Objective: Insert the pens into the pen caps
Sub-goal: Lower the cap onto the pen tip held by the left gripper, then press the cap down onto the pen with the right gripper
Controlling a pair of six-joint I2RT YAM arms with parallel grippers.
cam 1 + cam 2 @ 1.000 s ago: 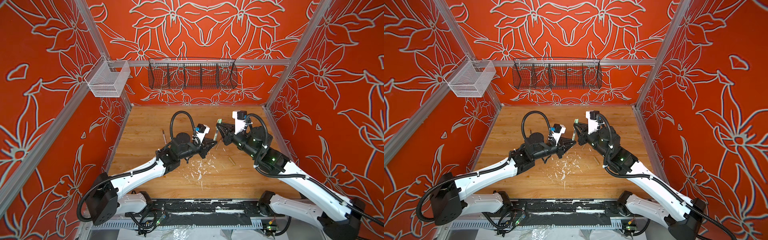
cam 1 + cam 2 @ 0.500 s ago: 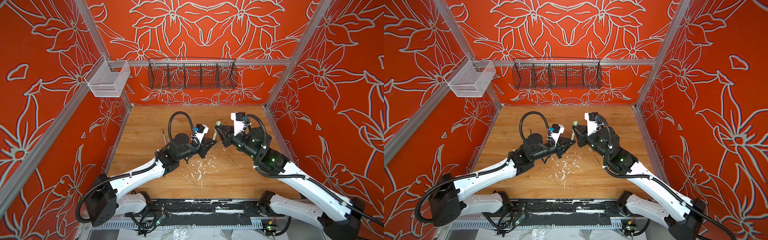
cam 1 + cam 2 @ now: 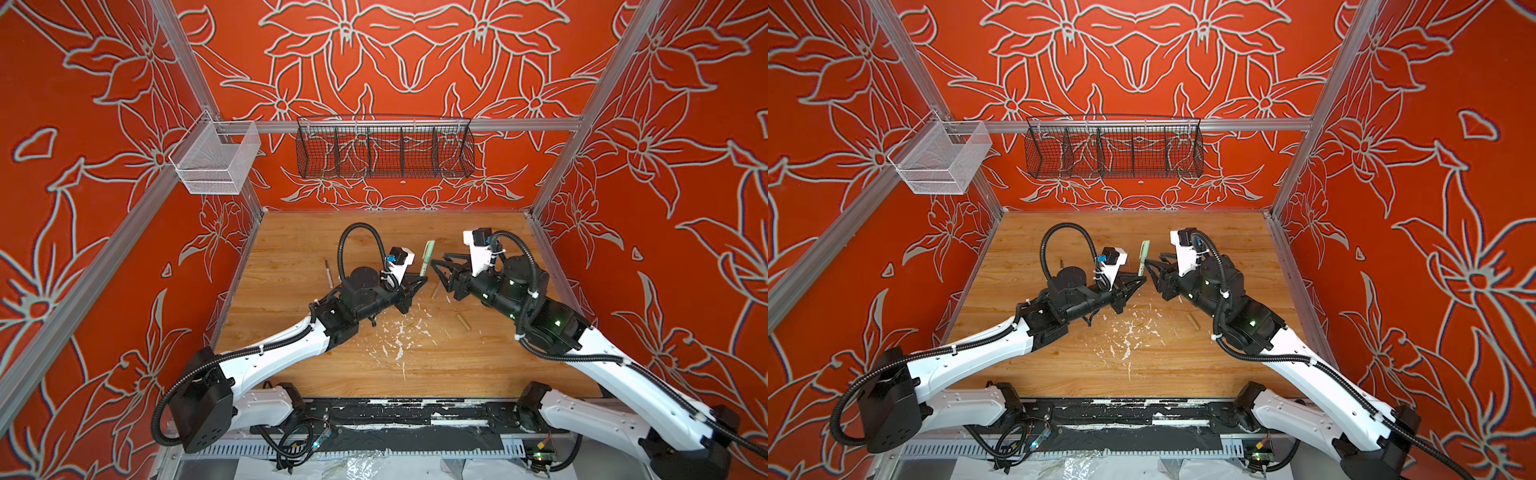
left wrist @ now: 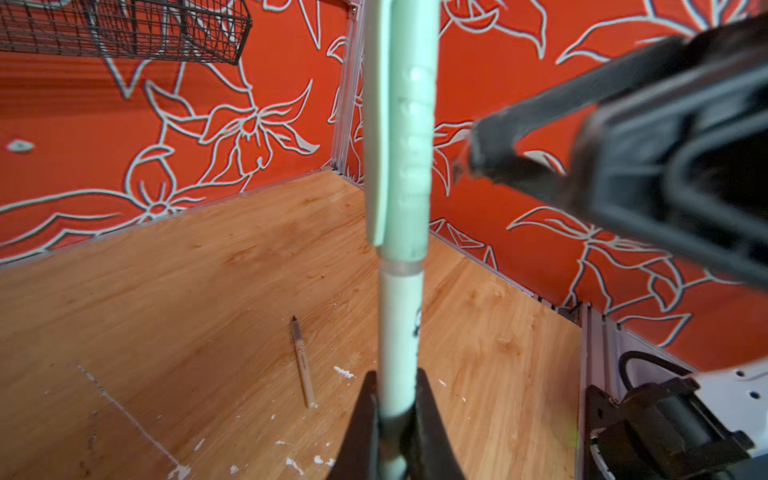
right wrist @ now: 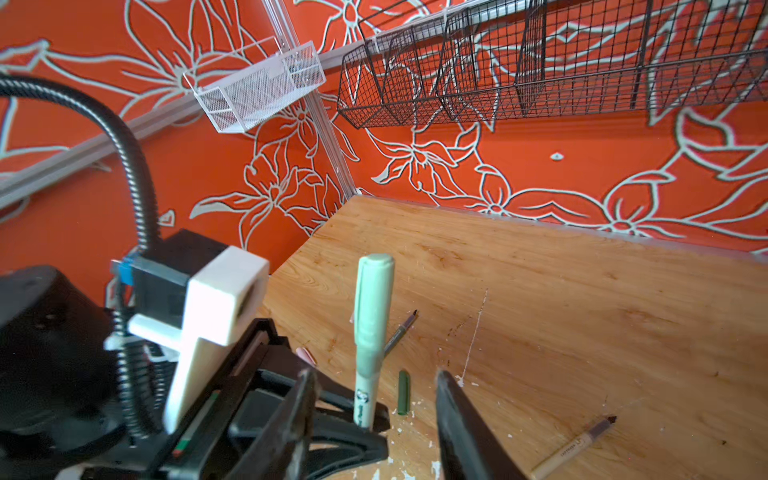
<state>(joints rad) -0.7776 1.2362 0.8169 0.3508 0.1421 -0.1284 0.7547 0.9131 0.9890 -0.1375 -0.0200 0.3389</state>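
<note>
A: What filled most of the scene?

B: The wooden table [image 3: 316,237], boxed in by orange walls. A black wire basket [image 3: 384,153] hung on the back wall and a white mesh basket [image 3: 214,166] on the left one. 2 arms reached in from the near edge and met close to the middle.

A: How were the grippers set?

B: The left gripper [image 3: 1142,280] was clamped on the lower barrel of the light green pen [image 4: 397,328], holding it nearly upright above the wood. Its fingers [image 4: 365,415] pressed against both sides of the barrel. The right gripper [image 5: 374,374] stood just beside it with its jaws spread. The pen rose just in front of those 2 fingers, touching neither.

A: And the cap for that pen?

B: The light green cap [image 5: 374,291] sat on the pen's upper end, with its lower rim down against the barrel.

A: What else lay about?

B: A tan pen [image 5: 577,444] lay flat near the right gripper, its dark tip bare. A dark green pen [image 5: 400,332], also uncapped, lay flat beyond the held pen and partly behind it. The dark green cap [image 5: 403,392] lay on the wood near that pen, apart from it. A tan cap [image 3: 462,322] lay close to the right arm. A pink cap [image 5: 305,355] showed only in part behind the left gripper. Smallest of all, white paint flecks [image 3: 399,336] were scattered over the table in front of both grippers.
</note>
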